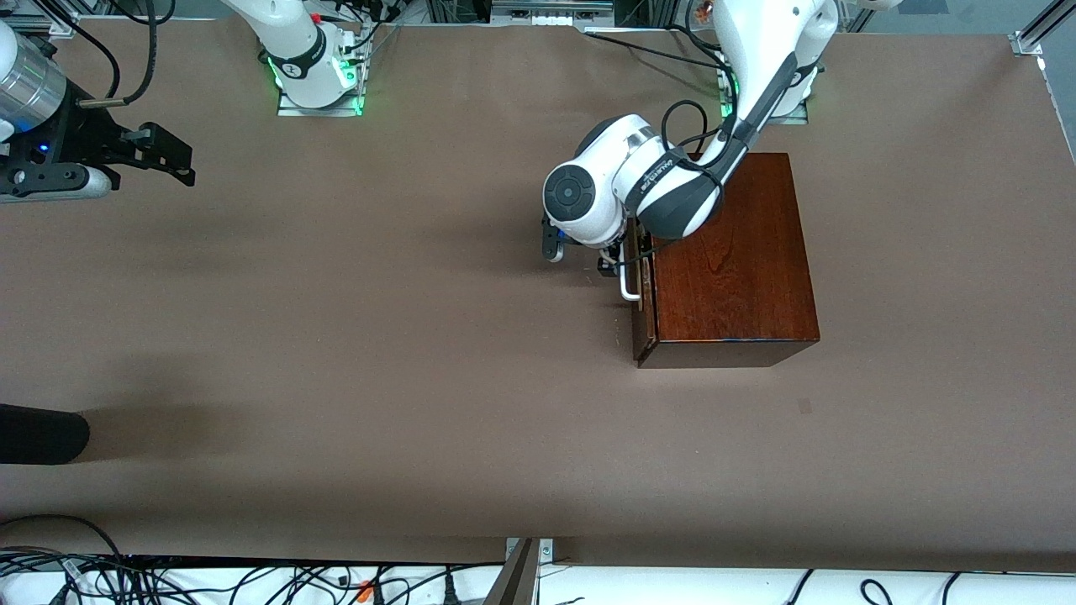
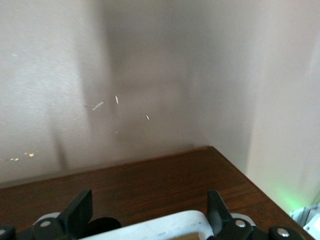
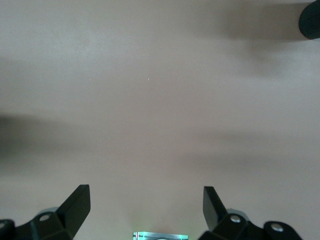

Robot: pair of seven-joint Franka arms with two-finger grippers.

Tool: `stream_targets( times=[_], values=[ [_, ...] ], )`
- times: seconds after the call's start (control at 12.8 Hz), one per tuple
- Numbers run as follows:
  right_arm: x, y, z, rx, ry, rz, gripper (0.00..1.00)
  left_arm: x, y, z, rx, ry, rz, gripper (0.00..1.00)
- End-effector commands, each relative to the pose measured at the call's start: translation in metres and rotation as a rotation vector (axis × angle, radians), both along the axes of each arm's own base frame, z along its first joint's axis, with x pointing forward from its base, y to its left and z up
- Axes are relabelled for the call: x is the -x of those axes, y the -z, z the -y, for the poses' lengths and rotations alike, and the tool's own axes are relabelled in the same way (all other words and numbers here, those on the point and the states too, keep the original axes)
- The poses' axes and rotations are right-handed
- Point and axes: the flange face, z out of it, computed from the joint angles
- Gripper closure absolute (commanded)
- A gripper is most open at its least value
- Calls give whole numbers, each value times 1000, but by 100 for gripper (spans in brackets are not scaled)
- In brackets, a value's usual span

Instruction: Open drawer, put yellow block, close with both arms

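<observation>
Table [image 1: 420,353]: a wide brown surface that carries the wooden box and lies under both arms.
Wooden box [image 1: 731,260]: dark reddish-brown and polished, standing toward the left arm's end of the table, directly beside and partly under the left arm's wrist; its top also shows in the left wrist view [image 2: 165,185].
Left arm [image 1: 756,76]: comes down from its base and bends over the box's top, so its white wrist covers the upper part of the box front.
Right arm [image 1: 294,42]: waits at its own end of the table, well apart from the box.
Drawer [image 1: 643,290]: pushed in, its front nearly flush with the box, right at the left gripper.
Drawer handle [image 1: 629,286]: a white U-shaped bar on the drawer front; in the left wrist view its pale bar [image 2: 170,225] lies between the two black fingers [image 2: 80,210].
Left gripper [image 1: 607,267]: low in front of the drawer, fingers spread apart on either side of the handle, not squeezing it.
Right gripper [image 1: 168,155]: hangs over bare table; the right wrist view shows its fingers [image 3: 77,202] set wide apart with nothing between them.
Dark rounded object [image 1: 42,433]: at the table's edge, near the right gripper's end, well away from the drawer.
Yellow block: not seen in any view.
</observation>
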Motion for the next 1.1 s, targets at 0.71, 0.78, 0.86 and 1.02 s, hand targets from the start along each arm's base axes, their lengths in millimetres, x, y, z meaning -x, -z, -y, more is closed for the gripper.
stream_targets(
  times=[0.71, 0.78, 0.86, 1.02],
  values=[
    [6, -8, 4, -23, -7, -17, 0, -85, -261, -137, 81, -668, 199, 0],
    [6, -8, 5, -24, -5, -17, 0, -89, -275, -158, 81, -708, 228, 0],
    [6, -8, 5, -24, -5, -18, 0, -93, -287, -186, 72, -758, 256, 0],
    [8, -10, 8, -23, -2, -21, 0, -98, -301, -232, 85, -852, 329, 0]
  ],
)
